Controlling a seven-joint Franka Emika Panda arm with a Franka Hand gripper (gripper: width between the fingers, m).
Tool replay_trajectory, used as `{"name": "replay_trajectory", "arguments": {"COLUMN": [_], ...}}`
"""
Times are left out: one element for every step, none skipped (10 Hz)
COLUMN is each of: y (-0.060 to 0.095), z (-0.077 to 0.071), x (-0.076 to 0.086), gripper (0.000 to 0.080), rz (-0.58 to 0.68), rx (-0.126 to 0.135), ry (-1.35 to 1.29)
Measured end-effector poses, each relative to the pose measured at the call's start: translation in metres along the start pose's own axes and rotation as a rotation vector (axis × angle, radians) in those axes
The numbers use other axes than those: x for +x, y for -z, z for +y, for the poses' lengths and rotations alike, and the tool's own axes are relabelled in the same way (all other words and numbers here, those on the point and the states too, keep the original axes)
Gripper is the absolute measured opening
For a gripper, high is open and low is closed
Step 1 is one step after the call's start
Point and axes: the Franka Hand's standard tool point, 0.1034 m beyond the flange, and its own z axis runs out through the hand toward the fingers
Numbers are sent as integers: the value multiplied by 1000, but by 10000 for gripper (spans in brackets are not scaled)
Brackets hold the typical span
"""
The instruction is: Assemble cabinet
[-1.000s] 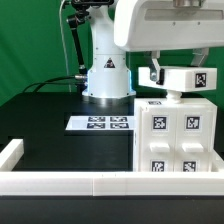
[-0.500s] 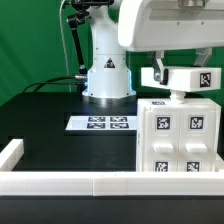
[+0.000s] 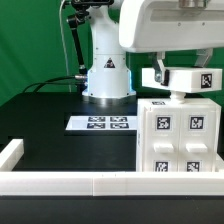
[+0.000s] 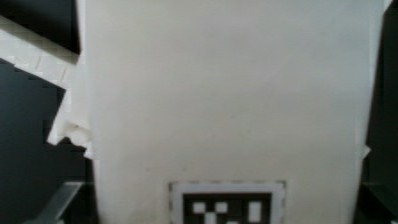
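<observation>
cabinet (image 3: 176,138) sat upright on the worktop (image 3: 50,120), near side, exterior view's right, tags facing the camera. A small tagged white block (image 3: 190,79) hung just above its top, gripped between the fingers (image 3: 156,73), probably lined up to seat there. Finger state: closed on the block. The wrist view showed only a tagged white panel (image 4: 222,90); unclear which part.
</observation>
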Motion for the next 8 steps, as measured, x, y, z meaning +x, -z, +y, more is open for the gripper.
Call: {"name": "replay_trajectory", "arguments": {"y": [-2, -6, -9, -13, -13, -12, -12, -11], "z": [0, 0, 0, 0, 2, 3, 3, 3], "x": [5, 5, 5, 4, 6, 8, 8, 8], "gripper": [560, 560, 560, 560, 560, 560, 560, 560], "rz": [-2, -7, -10, -11, 4, 18, 20, 21], "rx": [2, 3, 5, 6, 1, -5, -6, -6], "ry": [12, 16, 15, 13, 12, 12, 12, 12]}}
